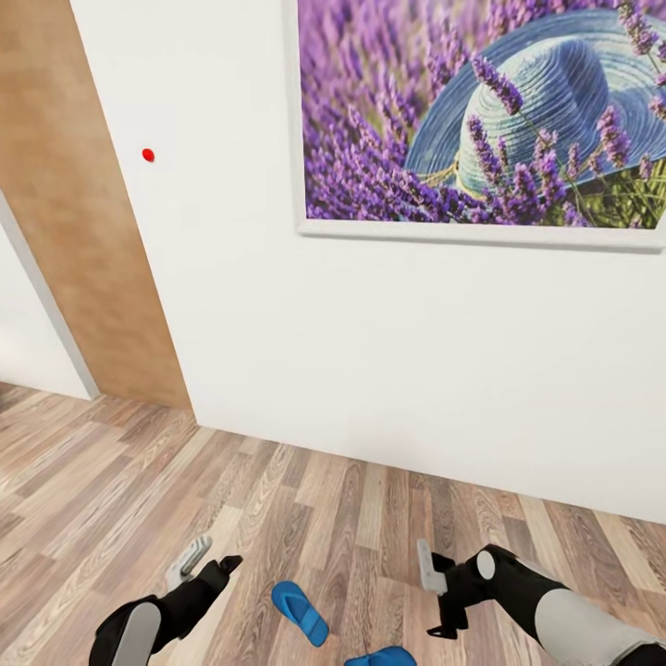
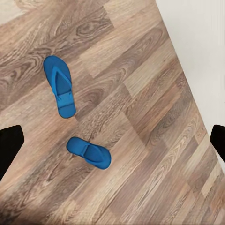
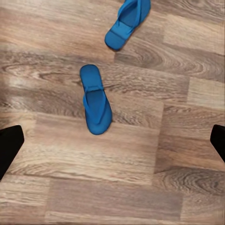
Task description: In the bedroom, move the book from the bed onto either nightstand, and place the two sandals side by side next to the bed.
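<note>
A white wall point(image 1: 370, 351) carries a white-framed picture point(image 1: 481, 120) of lavender and a blue straw hat, with a small red dot point(image 1: 148, 155) beside a light wooden door panel point(image 1: 83, 213), above a wood-plank floor point(image 1: 351, 518).

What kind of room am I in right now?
Likely a furnished home interior: brown wood-plank floor, white wall with a framed lavender-and-hat picture, and two bright blue flat sandals on the floor.

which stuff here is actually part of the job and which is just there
Part of the job:
- one blue sandal on the wood floor
- the other blue sandal, lying apart from the first at an angle
- left hand and right hand, both open and empty

Just there:
- lavender picture
- white wall
- wooden door
</note>
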Controlling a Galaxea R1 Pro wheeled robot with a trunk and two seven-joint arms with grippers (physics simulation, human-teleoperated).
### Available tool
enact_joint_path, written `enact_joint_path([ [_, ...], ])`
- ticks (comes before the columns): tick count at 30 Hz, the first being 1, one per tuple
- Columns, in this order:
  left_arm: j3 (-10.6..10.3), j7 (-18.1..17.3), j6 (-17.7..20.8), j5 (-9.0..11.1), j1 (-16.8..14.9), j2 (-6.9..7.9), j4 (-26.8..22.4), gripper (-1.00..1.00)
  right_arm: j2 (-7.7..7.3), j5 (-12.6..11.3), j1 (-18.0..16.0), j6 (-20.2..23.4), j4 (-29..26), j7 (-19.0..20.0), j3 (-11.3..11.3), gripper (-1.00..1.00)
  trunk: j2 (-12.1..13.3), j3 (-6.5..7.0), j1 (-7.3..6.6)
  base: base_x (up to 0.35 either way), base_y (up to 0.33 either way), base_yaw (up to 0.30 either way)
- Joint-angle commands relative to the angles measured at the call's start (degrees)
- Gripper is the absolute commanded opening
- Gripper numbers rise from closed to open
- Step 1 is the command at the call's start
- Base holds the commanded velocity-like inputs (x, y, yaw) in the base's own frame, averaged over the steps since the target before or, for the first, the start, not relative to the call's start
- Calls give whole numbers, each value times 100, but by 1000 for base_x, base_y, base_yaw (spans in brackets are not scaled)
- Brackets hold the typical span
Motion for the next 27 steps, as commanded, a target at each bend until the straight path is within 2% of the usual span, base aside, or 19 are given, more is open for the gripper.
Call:
enact_joint_path([
  [1,35,43,30,67,-4,-6,-10,100,-9,83,-10,-57,8,21,-12,100,-45,-24,22,0,0,0],
  [5,77,40,34,75,-4,-5,-21,100,-19,126,-65,-103,39,215,2,100,-205,-96,110,0,0,0],
  [6,100,38,32,79,-3,-5,-28,100,-21,129,-112,-119,54,549,8,100,-245,-114,132,0,0,0],
  [12,117,19,27,98,-3,-11,-25,100,-1,125,-189,-123,53,860,8,100,-486,-222,264,0,0,0],
  [16,119,16,22,133,-3,-14,-22,100,16,127,-228,-123,54,918,8,100,-646,-293,352,0,0,0],
  [18,166,8,17,245,-3,-10,-19,100,38,123,-269,-119,55,982,12,100,-726,-329,396,0,0,0],
  [27,314,3,14,370,-3,-7,-18,100,51,127,-290,-119,55,1015,14,100,-1087,-491,593,0,0,0],
])
